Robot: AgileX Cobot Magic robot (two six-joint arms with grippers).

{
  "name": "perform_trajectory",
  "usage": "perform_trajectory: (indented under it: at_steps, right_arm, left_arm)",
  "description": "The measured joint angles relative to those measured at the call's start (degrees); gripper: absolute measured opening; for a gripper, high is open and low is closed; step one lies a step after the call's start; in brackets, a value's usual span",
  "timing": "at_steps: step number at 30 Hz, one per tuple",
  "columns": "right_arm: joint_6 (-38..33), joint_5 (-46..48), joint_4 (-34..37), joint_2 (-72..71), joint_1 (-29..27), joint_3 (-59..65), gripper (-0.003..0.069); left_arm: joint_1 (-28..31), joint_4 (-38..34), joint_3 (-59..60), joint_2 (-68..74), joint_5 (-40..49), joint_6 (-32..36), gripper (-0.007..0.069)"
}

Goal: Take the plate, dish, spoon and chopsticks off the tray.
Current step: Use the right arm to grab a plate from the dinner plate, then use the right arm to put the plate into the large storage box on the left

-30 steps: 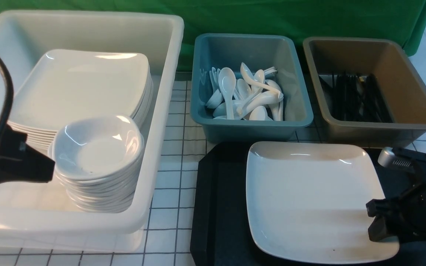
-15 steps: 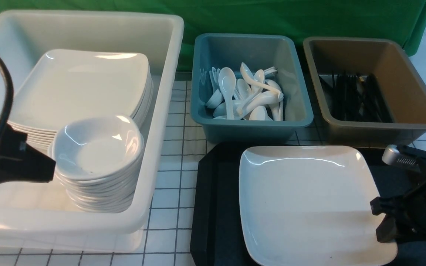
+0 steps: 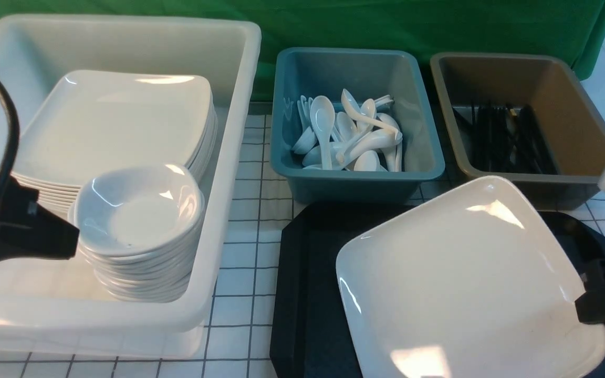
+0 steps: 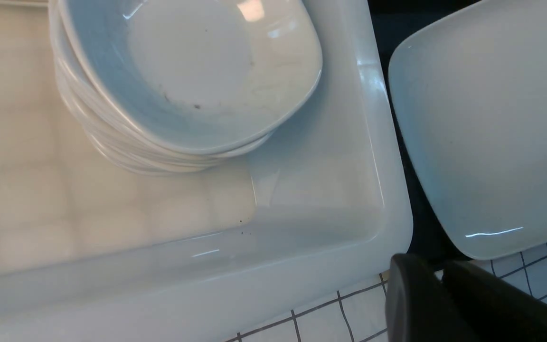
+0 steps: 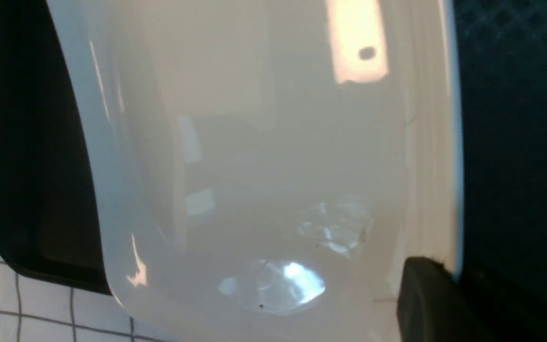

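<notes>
The right gripper (image 3: 588, 307) is clamped on the right rim of the plate (image 3: 455, 283), the only purchase so flat a thing gives, holding it tilted above the black tray (image 3: 302, 315), likely bound for the white tub (image 3: 239, 157), over which the left gripper (image 3: 71, 244) hangs, fingers together and empty

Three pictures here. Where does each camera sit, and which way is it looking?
Front view: between the arms, facing forward over white tub, teal bin, brown bin and tray; left pincer and right pincer show at the edges.
Left wrist view: on the left arm, looking down at the dish stack in the tub; the tips of its shut pincer show.
Right wrist view: on the right arm, close on the plate it grips; both fingers show.
Shared: all three see the plate.
</notes>
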Motion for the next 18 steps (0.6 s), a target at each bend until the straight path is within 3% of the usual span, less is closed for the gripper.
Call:
perform_trajectory:
  at_steps: [7, 13, 18]
  right_arm:
    - [1.5, 6.0, -1.7, -1.8, 0.0, -7.7, 0.0076]
    - [5.0, 8.8, -2.3, -1.9, 0.0, -18.7, 0.0076]
    - [6.7, 9.2, -0.7, -1.9, 0.0, -24.2, 0.0076]
  left_arm:
    - [0.0, 0.5, 0.0, 0.0, 0.0, 2.0, 0.0095]
    - [0.0, 8.6, 0.0, 0.0, -4.5, -0.7, 0.0095]
    - [0.0, 11.3, 0.0, 0.0, -5.2, -2.2, 0.0095]
